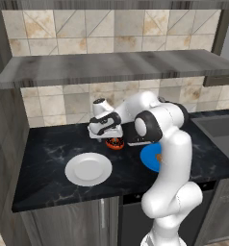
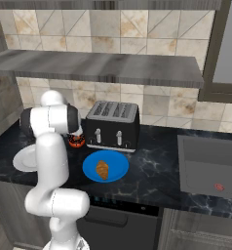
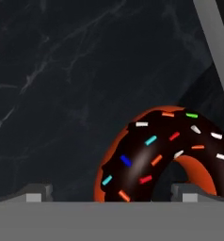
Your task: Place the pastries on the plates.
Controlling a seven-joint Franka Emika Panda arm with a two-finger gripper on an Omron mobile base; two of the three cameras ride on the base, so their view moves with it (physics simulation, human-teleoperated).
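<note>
While the croissant (image 2: 103,170) shows from the right, the open pincer (image 3: 109,194) straddles the donut (image 3: 168,157).

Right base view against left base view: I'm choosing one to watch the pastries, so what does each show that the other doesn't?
Right base view alone: the whole croissant lying on the blue plate, and the black toaster in full. Left base view alone: the whole white plate, bare, and the open pincer low over the donut. Both show the donut on the dark counter, off either plate.
</note>
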